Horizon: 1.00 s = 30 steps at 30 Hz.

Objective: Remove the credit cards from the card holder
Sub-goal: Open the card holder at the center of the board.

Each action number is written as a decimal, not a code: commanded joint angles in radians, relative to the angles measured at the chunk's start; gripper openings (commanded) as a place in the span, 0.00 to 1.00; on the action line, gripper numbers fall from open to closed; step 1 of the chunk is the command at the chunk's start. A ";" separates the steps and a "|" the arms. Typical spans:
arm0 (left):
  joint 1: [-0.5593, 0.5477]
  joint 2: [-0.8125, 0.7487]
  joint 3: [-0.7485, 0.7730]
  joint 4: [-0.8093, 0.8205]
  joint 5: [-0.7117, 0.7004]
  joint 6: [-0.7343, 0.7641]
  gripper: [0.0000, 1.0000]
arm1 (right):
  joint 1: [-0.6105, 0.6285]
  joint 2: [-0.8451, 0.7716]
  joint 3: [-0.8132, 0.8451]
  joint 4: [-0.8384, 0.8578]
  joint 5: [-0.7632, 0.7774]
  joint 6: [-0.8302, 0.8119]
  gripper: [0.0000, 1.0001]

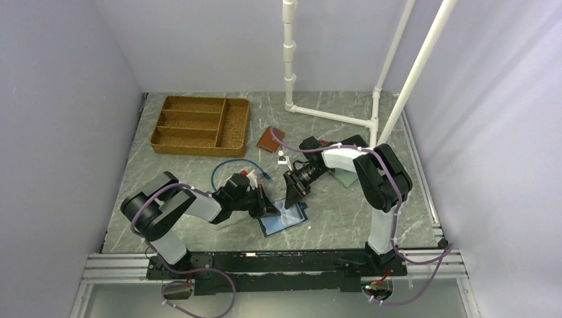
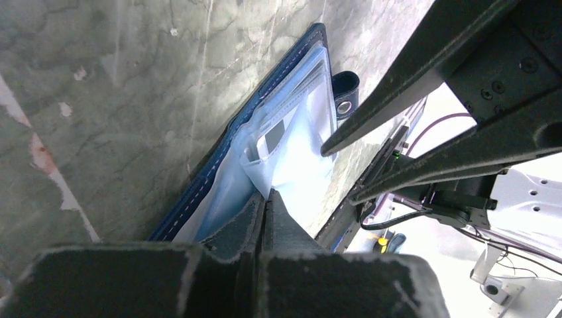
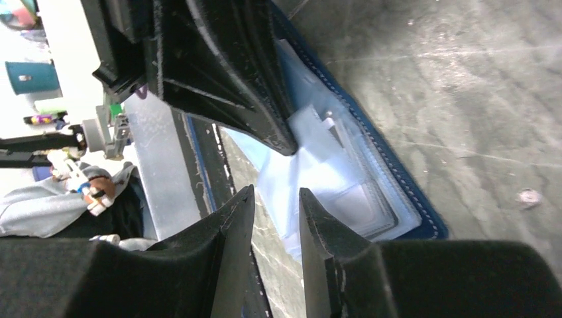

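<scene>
The card holder (image 1: 285, 220) lies open beneath both fingertip pairs, light and floppy. Its credit cards (image 3: 361, 199), thin, stiff and probably slick, sit sleeved just past the slightly parted, empty fingers of the right gripper (image 3: 276, 193); an exposed edge suits pinching. The left gripper (image 2: 265, 202) is pressed shut, tips touching the holder.

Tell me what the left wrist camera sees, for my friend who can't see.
The left gripper, shut, has its tip at the open navy card holder, which lies on a grey marbled table. Pale credit cards sit in its clear sleeves, and the right gripper, open, reaches in from the right.
</scene>
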 commanded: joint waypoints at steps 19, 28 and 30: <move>0.020 0.030 -0.051 0.163 0.017 -0.024 0.02 | 0.003 -0.060 0.023 -0.046 0.086 -0.091 0.35; 0.019 0.028 -0.054 0.179 0.023 -0.032 0.03 | 0.017 -0.031 0.021 -0.056 0.075 -0.103 0.35; 0.019 0.026 -0.052 0.181 0.023 -0.031 0.04 | 0.027 -0.020 0.024 -0.056 0.064 -0.097 0.35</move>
